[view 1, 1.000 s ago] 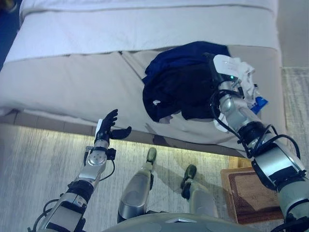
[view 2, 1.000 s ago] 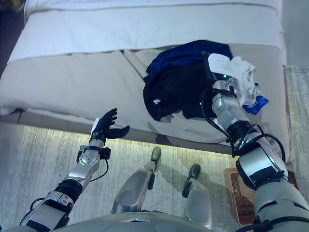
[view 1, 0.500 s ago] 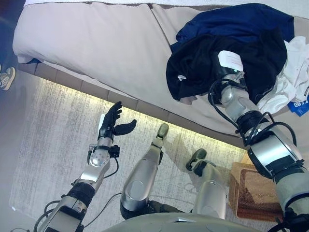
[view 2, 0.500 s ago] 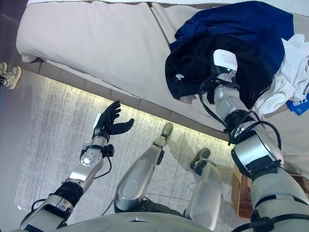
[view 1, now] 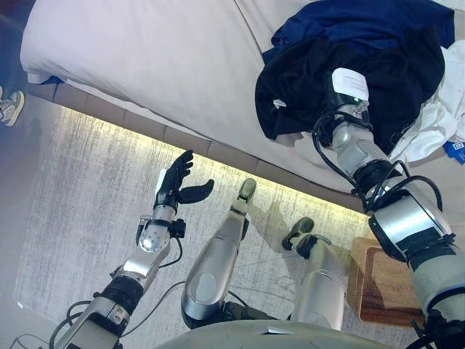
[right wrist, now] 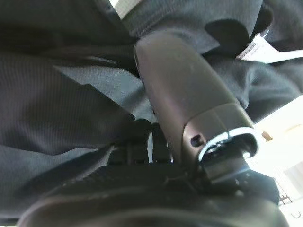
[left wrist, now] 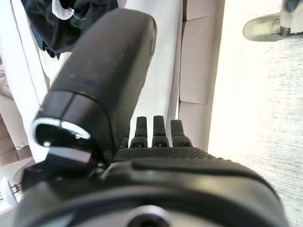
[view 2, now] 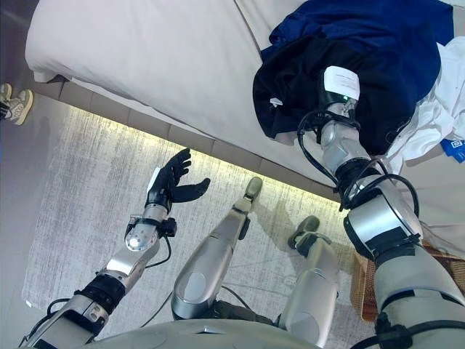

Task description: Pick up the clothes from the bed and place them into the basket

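A heap of clothes is lying at the right side of the bed (view 1: 145, 65), near its front edge. A black garment (view 1: 305, 87) is sitting crumpled on top, a small white tag showing at its edge. A dark blue garment (view 1: 363, 25) is bunching up behind it, and white clothes (view 1: 443, 116) are spilling out to the right. The woven brown basket (view 1: 381, 280) is standing on the floor, below the heap.

Both arms were silver-grey metal with black joint bands. The left hand (view 1: 176, 185) was dark, its black fingers (left wrist: 161, 132) ribbed, with a white cover along the side away from the thumb. A white rectangular cap with a small green light sat at the right wrist, above the right hand (right wrist: 142, 137).
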Available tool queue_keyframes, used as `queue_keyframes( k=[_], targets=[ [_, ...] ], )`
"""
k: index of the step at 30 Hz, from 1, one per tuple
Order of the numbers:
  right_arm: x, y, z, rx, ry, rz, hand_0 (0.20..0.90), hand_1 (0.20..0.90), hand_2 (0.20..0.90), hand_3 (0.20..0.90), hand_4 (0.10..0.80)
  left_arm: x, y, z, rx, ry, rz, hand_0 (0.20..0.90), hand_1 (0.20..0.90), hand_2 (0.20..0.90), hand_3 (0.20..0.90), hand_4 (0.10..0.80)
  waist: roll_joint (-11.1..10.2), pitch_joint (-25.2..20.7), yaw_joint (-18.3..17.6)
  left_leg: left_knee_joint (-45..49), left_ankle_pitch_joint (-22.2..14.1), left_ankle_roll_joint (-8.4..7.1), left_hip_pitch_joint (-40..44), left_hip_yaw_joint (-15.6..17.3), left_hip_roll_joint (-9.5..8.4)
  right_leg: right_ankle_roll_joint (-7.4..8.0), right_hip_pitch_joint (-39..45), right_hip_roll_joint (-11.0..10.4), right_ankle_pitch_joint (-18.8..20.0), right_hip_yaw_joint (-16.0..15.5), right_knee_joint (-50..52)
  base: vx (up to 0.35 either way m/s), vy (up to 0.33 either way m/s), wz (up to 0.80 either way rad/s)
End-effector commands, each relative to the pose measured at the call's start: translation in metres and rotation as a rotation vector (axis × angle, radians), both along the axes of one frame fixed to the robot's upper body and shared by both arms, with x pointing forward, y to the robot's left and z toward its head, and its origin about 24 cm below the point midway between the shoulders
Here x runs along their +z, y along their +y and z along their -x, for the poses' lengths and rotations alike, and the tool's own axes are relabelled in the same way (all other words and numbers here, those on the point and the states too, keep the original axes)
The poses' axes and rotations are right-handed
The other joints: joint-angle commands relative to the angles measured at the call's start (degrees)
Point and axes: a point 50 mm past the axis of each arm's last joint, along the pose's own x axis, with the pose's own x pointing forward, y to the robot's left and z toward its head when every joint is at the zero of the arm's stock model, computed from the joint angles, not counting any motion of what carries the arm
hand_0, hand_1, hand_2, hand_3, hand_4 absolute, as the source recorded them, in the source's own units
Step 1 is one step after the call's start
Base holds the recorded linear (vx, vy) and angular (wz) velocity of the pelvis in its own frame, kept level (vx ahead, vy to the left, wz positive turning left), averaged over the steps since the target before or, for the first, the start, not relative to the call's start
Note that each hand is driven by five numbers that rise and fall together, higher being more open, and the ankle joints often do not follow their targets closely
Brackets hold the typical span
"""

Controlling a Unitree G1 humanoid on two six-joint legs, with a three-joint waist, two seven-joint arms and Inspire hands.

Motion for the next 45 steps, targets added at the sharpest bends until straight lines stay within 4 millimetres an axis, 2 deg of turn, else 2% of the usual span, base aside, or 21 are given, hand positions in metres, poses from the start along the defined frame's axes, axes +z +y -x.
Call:
queue_keyframes(
  k=[1, 7, 12, 13, 17, 20, 25, 28, 36, 40, 45],
  targets=[
    [0.049, 0.004, -0.003, 0.04, -0.157, 0.061, 0.3, 0.3, 0.3, 0.2, 0.1, 0.032, -0.005, -0.004, -0.035, -0.17, 0.027, 0.9, 0.9, 0.9, 0.9, 0.8, 1.6, -0.03, 0.22, 9.63, -11.44, 3.18, 1.72, 6.8, 0.04, -1.6, 5.18, 2.42, 1.19, -1.42, -1.74, -0.017, 0.0, -0.05],
    [0.049, 0.0, -0.001, 0.048, -0.17, 0.018, 0.3, 0.3, 0.3, 0.2, 0.1, 0.03, -0.001, -0.006, -0.028, -0.152, -0.011, 0.9, 0.9, 0.9, 0.9, 0.8, 0.59, -0.3, -0.72, 8.01, -12.11, 2.7, 8.0, 6.86, 0.91, -1.42, 12.13, 3.21, 2.07, -1.03, -6.29, -0.001, -0.011, -0.13],
    [0.051, -0.003, 0.003, 0.069, -0.184, -0.067, 0.3, 0.3, 0.3, 0.2, 0.1, 0.018, 0.006, -0.001, 0.013, -0.085, -0.029, 0.9, 0.9, 0.9, 0.9, 0.8, -0.52, -4.32, -2.51, 4.3, -12.34, 1.67, 14.77, 7.88, 2.55, -1.26, 19.38, 4.69, 3.25, -0.26, -13.3, 0.064, 0.04, -0.18],
    [0.052, -0.004, 0.005, 0.072, -0.194, -0.074, 0.3, 0.3, 0.3, 0.2, 0.1, 0.018, 0.006, -0.001, 0.019, -0.083, -0.028, 0.9, 0.9, 0.9, 0.9, 0.8, -0.55, -5.0, -2.88, 3.08, -10.76, 1.88, 15.14, 8.22, 2.69, -1.61, 20.0, 4.79, 4.89, -0.83, -15.07, -0.004, 0.06, -0.29],
    [0.057, -0.01, 0.009, 0.087, -0.217, -0.102, 0.3, 0.3, 0.3, 0.2, 0.1, 0.013, 0.014, 0.002, 0.054, -0.042, -0.032, 0.9, 0.9, 0.9, 0.9, 0.8, -1.5, -8.35, -4.11, 0.3, -11.14, 1.47, 19.84, 9.63, 3.64, -1.1, 24.84, 5.7, 5.58, -0.14, -19.57, 0.066, 0.031, -0.18],
    [0.06, -0.02, 0.016, 0.092, -0.233, -0.121, 0.3, 0.3, 0.3, 0.2, 0.1, 0.004, 0.022, 0.009, 0.089, 0.011, -0.047, 0.9, 0.9, 0.9, 0.9, 0.8, -2.9, -12.73, -5.1, -3.11, -11.21, 1.24, 25.03, 10.93, 4.63, -0.38, 29.79, 6.66, 6.13, 0.2, -23.5, 0.18, -0.012, -0.14],
    [0.063, -0.029, 0.022, 0.086, -0.259, -0.136, 0.3, 0.3, 0.3, 0.2, 0.1, -0.008, 0.029, 0.017, 0.116, 0.064, -0.06, 0.9, 0.9, 0.9, 0.9, 0.8, -4.32, -16.81, -5.92, -6.09, -10.67, 1.1, 28.44, 11.65, 5.22, 0.09, 32.92, 7.85, 7.0, 0.46, -26.74, 0.122, -0.036, -0.12],
    [0.076, -0.043, 0.026, 0.067, -0.295, -0.184, 0.3, 0.3, 0.3, 0.2, 0.1, -0.015, 0.032, 0.022, 0.099, 0.098, -0.082, 0.9, 0.9, 0.9, 0.9, 0.8, -5.26, -19.62, -6.48, -9.73, -9.69, 0.9, 30.96, 12.23, 5.78, 0.72, 34.82, 8.91, 8.02, 0.69, -29.89, 0.043, -0.056, -0.05],
    [0.114, -0.071, 0.037, 0.079, -0.402, -0.456, 0.3, 0.3, 0.3, 0.2, 0.1, -0.028, 0.035, 0.025, 0.04, 0.183, -0.12, 0.9, 0.9, 0.9, 0.9, 0.8, -6.77, -23.72, -7.5, -17.74, -7.25, 0.42, 34.53, 12.31, 6.18, 2.29, 36.81, 10.3, 10.94, 1.83, -36.01, 0.016, -0.045, -0.06],
    [0.138, -0.083, 0.044, 0.076, -0.487, -0.504, 0.3, 0.3, 0.3, 0.2, 0.1, -0.031, 0.034, 0.025, 0.018, 0.189, -0.133, 0.9, 0.9, 0.9, 0.9, 0.8, -7.31, -24.69, -8.11, -20.04, -6.56, 0.21, 35.53, 12.73, 6.27, 2.64, 37.32, 10.88, 12.03, 2.12, -38.38, 0.001, -0.015, -0.04],
    [0.167, -0.092, 0.057, 0.066, -0.59, -0.477, 0.3, 0.3, 0.3, 0.2, 0.1, -0.031, 0.038, 0.026, 0.013, 0.189, -0.149, 0.9, 0.9, 0.9, 0.9, 0.8, -8.23, -25.53, -9.26, -20.07, -6.96, 0.06, 36.15, 14.24, 6.67, 2.64, 37.55, 11.47, 12.75, 3.22, -40.21, 0.023, -0.008, -0.04]
  ],
)
